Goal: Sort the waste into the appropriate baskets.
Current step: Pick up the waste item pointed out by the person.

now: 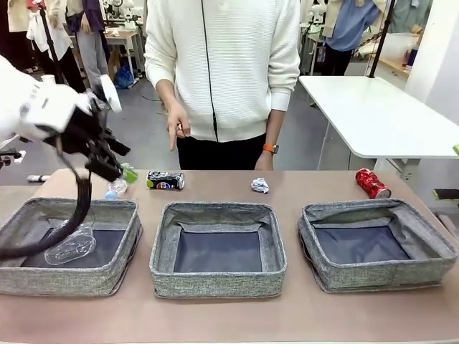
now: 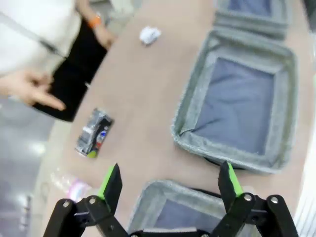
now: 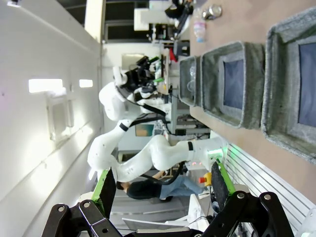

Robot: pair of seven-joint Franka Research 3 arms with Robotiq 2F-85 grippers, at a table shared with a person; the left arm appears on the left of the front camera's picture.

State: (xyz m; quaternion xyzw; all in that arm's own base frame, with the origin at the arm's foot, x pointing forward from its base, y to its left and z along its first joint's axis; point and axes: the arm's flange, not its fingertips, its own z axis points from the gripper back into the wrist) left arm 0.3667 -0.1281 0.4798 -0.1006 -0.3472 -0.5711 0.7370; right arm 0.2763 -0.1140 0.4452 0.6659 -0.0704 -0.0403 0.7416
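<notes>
Three grey fabric baskets stand in a row: left (image 1: 122, 215), middle (image 1: 161, 244), right (image 1: 312, 240). A clear plastic bottle (image 1: 70, 248) lies in the left one. Behind the baskets on the table lie another clear bottle (image 1: 115, 188), a dark can (image 1: 166, 180), a white paper ball (image 1: 259, 185) and a red can (image 1: 372, 183). My left gripper (image 1: 113, 166) hangs open and holds nothing, above the far edge of the left basket near the bottle. In its wrist view the left gripper (image 2: 170, 182) looks at the dark can (image 2: 94, 133), the paper ball (image 2: 149, 35) and the middle basket (image 2: 190, 111). My right gripper (image 3: 163, 182) is open and holds nothing, in the air away from the baskets (image 3: 252, 94).
A person in a white sweater stands at the far side, one hand (image 1: 176, 129) pointing down toward the table. A white table (image 1: 380, 115) stands behind on the right. Bare tabletop lies in front of the baskets and between them.
</notes>
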